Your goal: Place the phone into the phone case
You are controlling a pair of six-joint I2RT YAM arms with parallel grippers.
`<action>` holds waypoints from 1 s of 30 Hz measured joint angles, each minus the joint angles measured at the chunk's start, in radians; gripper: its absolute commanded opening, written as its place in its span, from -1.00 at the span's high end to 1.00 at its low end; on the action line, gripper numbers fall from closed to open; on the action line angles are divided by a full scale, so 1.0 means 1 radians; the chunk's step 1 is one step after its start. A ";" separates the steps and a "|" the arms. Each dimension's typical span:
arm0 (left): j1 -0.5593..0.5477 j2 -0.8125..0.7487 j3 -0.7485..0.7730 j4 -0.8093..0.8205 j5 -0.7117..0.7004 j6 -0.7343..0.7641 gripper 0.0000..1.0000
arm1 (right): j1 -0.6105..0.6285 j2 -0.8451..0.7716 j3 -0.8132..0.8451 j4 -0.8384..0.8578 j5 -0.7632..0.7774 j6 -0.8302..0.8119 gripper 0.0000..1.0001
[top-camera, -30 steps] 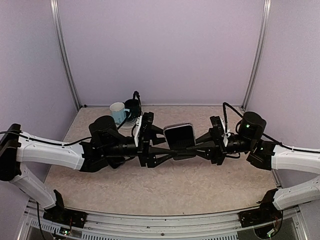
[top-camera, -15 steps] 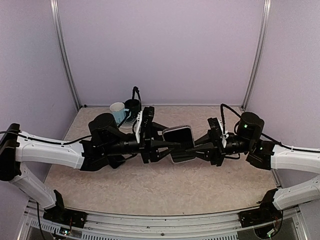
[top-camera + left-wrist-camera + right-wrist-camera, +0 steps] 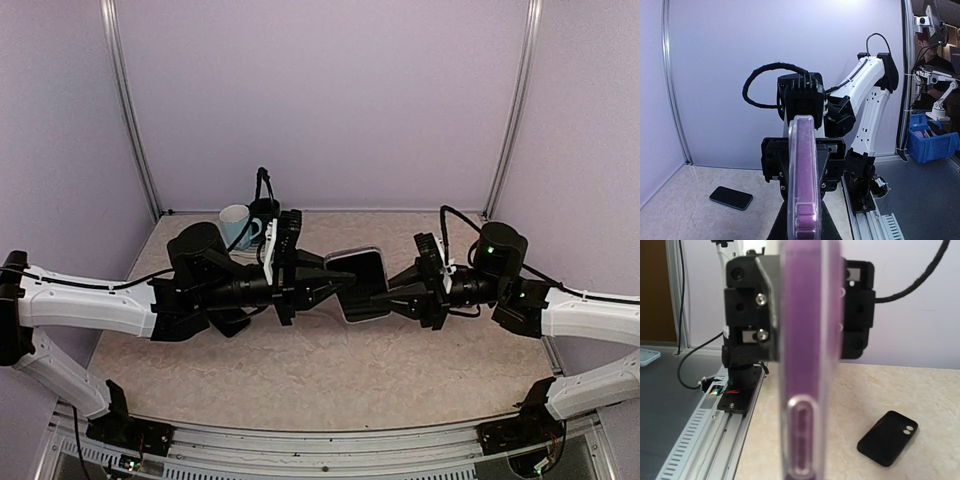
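change: left claw (image 3: 343, 280) now shuts on phone case (image 3: 362, 270) | right claw (image 3: 380, 297) grips it too (both hold it up) | a phone is in it

Phone (image 3: 731, 198) and mug (image 3: 236, 222) obstruct the otherwise open tabletop (image 3: 320, 385).

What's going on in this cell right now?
Both arms hold the phone case in the air between them, above the table. The left gripper is shut on one end and the right gripper on the other. The wrist views show the case edge-on, clear with a purple tint. A black phone and an empty black case lie flat on the table, and the held case already has a phone in it.
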 measured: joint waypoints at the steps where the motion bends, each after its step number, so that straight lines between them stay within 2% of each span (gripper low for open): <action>1: 0.000 0.000 0.000 0.000 -0.003 -0.004 1.00 | 0.000 0.002 0.002 0.000 0.001 0.000 1.00; 3: 0.000 0.000 0.000 0.000 -0.016 -0.015 1.00 | 0.000 0.004 0.003 -0.003 0.009 0.003 0.39; 7: 0.001 0.010 0.008 -0.013 -0.088 -0.074 1.00 | 0.001 0.016 0.013 -0.011 0.093 0.002 -0.41; 8: 0.002 0.018 0.013 -0.016 -0.116 -0.094 1.00 | 0.001 0.021 0.018 -0.017 0.119 -0.002 -0.60; 11: 0.014 0.031 0.015 -0.021 -0.214 -0.162 1.00 | 0.005 0.036 0.042 -0.033 0.229 -0.003 -0.95; 15: 0.057 0.040 0.013 -0.016 -0.372 -0.283 1.00 | 0.047 0.061 0.066 -0.037 0.446 0.004 -0.98; 22: 0.097 0.074 0.003 0.007 -0.509 -0.403 1.00 | 0.161 0.227 0.155 -0.038 0.719 -0.025 -0.99; 30: 0.106 0.083 -0.012 0.009 -0.563 -0.444 1.00 | 0.174 0.326 0.254 -0.045 0.874 -0.043 -0.99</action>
